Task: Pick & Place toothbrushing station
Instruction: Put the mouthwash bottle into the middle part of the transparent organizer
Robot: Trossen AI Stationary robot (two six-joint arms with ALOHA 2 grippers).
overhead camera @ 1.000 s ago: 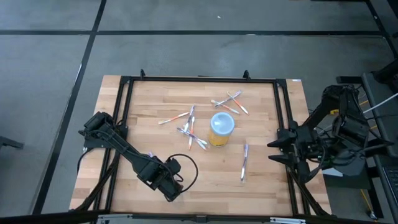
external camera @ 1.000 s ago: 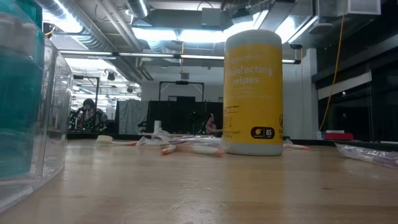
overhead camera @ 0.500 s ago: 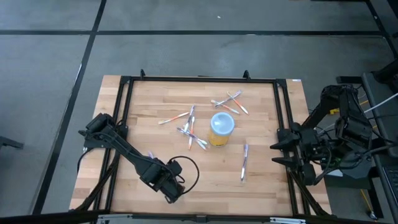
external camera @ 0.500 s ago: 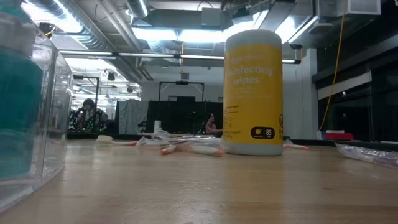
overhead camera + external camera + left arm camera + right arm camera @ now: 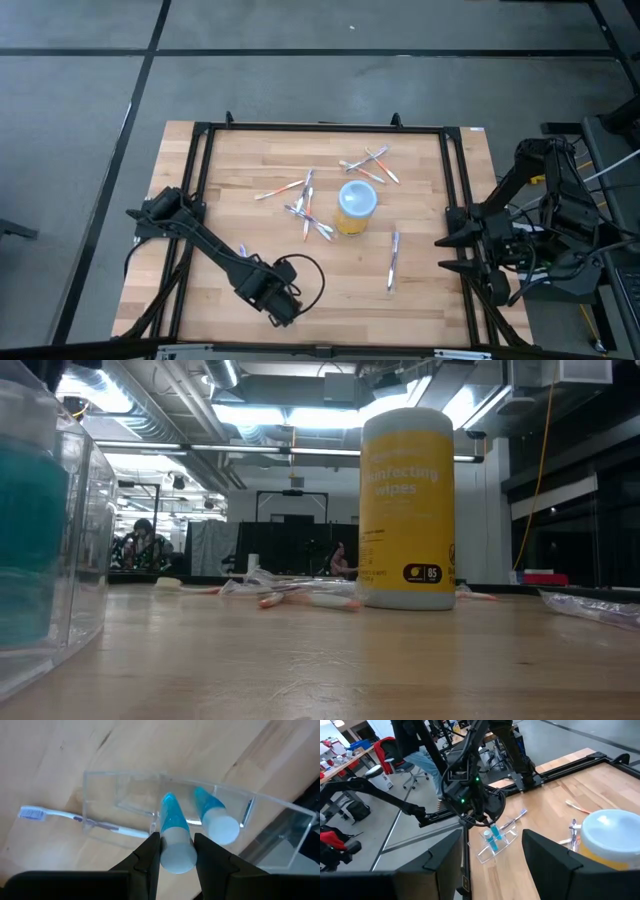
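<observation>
1. because the left gripper [image 5: 174, 851] is clamped on the white cap end of a teal tube [image 5: 172, 836], that tube stands nose-down inside the clear holder [image 5: 200, 817], which suggests it is being set in or lifted out; which of the two i cannot tell.
2. since a second teal tube [image 5: 212, 817] leans in the same clear holder just beside the gripped one, the holder looks like the collecting place for the tubes, near the table's front edge on the left arm's side.
3. while one toothbrush [image 5: 75, 817] lies flat with its handle passing under or through the holder's side, i judge it already brought over, though whether it sits inside a compartment is unclear.
4. as the right gripper [image 5: 450, 252] hangs at the right rail with its fingers spread apart and nothing between them, the right arm appears to be waiting.
5. although the yellow canister [image 5: 356, 207] with its pale-blue top stands upright mid-table, it reads as a wipes tub and nothing touches it.
6. counts: from the left wrist view, two teal tubes, one clear holder; from the high view, one yellow canister, one lone toothbrush [image 5: 393, 260] right of the canister.
7. loose brushes lie in a left cluster [image 5: 302, 204] and a back cluster [image 5: 369, 165]; they overlap, so roughly four or five and about three, not certain.
</observation>
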